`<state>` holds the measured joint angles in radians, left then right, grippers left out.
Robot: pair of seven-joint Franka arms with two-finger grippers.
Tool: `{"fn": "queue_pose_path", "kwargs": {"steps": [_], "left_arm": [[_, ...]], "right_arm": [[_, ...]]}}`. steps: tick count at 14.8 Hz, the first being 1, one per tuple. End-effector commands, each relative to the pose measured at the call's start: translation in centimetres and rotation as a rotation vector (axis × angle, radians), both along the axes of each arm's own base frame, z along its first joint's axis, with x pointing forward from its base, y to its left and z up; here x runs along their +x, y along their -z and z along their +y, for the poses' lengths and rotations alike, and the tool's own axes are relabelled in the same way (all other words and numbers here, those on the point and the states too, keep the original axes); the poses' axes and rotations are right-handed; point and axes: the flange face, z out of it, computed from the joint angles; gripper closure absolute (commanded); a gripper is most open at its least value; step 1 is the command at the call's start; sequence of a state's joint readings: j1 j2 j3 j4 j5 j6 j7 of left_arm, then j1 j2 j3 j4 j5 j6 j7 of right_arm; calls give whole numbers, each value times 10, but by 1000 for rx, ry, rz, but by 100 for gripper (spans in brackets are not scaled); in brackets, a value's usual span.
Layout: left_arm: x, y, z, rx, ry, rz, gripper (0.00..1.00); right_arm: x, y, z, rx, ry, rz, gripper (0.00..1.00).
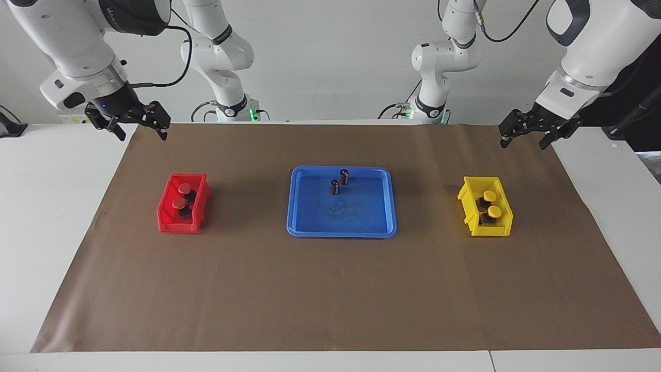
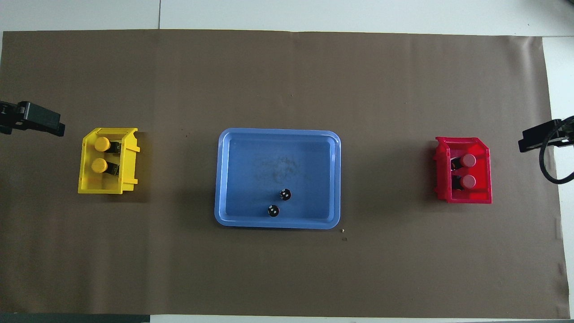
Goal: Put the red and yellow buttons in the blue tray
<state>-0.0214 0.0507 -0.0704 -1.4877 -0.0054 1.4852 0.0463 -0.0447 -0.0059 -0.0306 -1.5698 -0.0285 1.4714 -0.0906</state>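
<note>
None of the four buttons has been placed yet: two red buttons [image 1: 182,196] are seen inside a small red bin [image 1: 166,214] toward the right arm's end of the bench, and two yellow buttons [image 1: 491,203] inside a small yellow bin [image 1: 503,228] toward the left arm's end. Between the bins lies the blue tray [image 1: 341,231], in which only two dark capless cylinders [image 1: 339,182] stand, near its robot-side rim. All four transfers are judged to remain. The right gripper [image 1: 138,128] is held over the brown paper's corner near the red bin, jaws spread and empty; the left gripper [image 1: 524,135] is held likewise near the yellow bin, jaws apart, nothing gripped. Brown paper [image 1: 330,294] is laid over the white bench [image 1: 46,217]; a plain pale wall is seen at the robots' backs.
</note>
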Motion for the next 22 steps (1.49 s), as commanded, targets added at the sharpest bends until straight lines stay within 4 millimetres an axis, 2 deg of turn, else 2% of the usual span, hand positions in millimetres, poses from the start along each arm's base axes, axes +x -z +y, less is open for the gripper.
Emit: {"fn": "queue_pose_path", "kwargs": {"steps": [1,2,4,5,7,11,14,18,20,22], "left_arm": [[-11,-2,3,-14,4,8,0],[-10,-2,3,-14,4,9,0],[-10,-2,3,-14,4,9,0],[-11,-2,3,-14,4,8,0],[-10,-2,3,-14,4,9,0],[-10,-2,3,-14,4,8,0],[-10,-1,3,-14,4,9,0],[-10,-1,3,-14,4,9,0],[-11,-2,3,-14,4,9,0],[-10,-2,3,-14,4,9,0]], "right_arm": [[2,1,2,-5,-2,-6,0],[3,4,3,-4,-5,-8,4],[6,4,1,-7,-3,-37,21],[7,8,1,-7,-4,-43,25],[5,25,4,-7,-11,-81,27],[17,84,2,-7,-52,-120,28],[36,129,2,1,-58,-111,30],[24,193,-8,5,-47,-124,33],[19,214,0,22,-46,-144,35],[14,229,-3,21,-55,-150,35]]}}
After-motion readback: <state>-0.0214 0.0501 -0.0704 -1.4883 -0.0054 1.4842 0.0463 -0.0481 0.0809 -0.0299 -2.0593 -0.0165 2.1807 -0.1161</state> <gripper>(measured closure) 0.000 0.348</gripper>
